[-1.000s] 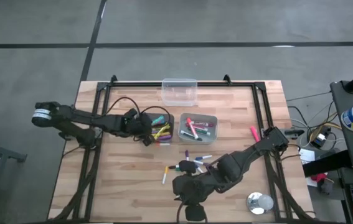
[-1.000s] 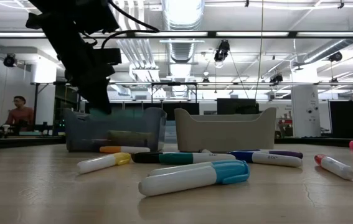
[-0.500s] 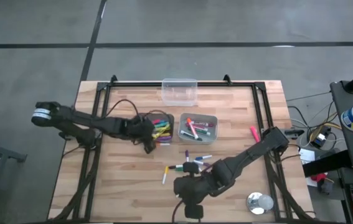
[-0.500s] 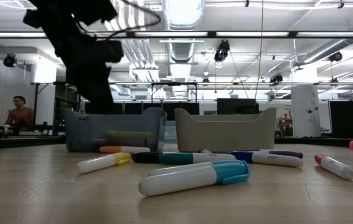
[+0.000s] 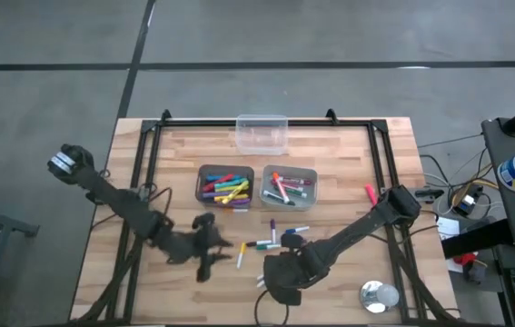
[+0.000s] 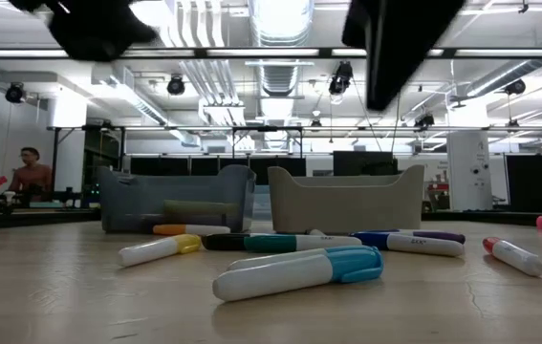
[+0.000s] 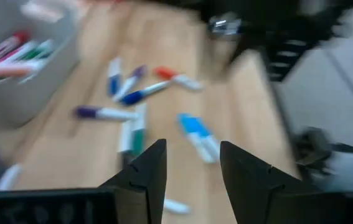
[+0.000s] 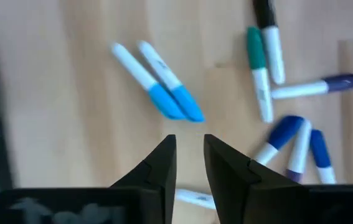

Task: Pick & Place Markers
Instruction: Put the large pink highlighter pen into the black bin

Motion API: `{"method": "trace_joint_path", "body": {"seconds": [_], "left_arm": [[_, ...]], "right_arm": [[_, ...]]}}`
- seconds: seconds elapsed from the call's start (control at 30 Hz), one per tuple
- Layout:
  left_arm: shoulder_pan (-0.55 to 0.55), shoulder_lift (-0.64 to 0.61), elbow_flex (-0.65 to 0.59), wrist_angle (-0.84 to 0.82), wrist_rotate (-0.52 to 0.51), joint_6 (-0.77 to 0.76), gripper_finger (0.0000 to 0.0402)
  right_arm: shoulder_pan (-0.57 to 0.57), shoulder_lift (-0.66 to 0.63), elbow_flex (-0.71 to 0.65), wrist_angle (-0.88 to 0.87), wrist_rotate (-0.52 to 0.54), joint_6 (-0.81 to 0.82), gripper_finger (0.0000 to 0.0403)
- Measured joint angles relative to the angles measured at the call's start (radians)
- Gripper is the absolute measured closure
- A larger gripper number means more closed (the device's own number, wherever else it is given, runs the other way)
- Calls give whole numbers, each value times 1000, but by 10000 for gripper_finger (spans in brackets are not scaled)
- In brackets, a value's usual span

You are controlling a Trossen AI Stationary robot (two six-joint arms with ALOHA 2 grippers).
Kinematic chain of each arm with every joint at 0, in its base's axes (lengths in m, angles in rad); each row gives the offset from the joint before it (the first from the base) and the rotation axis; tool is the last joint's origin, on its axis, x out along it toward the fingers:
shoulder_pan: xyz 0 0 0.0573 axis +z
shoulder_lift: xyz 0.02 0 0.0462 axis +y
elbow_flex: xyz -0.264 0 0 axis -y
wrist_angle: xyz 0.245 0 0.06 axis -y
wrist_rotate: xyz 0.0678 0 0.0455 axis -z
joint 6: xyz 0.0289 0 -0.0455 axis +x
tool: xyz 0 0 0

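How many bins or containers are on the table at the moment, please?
3: a grey bin of markers left of centre, a second grey bin of markers just to its right, and a clear empty container at the table's far edge. None appears hidden.

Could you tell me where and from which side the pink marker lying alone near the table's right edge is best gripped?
Probably mid-barrel, from straight above, with the fingers closing across its width. The pink marker lies flat and slanted on the table, with bare wood along both long sides.
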Motion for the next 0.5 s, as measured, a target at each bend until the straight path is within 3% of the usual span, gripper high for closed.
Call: {"method": "trace_joint_path", "body": {"seconds": [0.2,0.5], "left_arm": [[-119,1,0,125,-40,142,260],[-125,2,-7,135,-41,149,260]], "right_arm": [[-3,0,-54,-26,12,2,337],[22,-1,-99,-31,-37,45,340]]}}
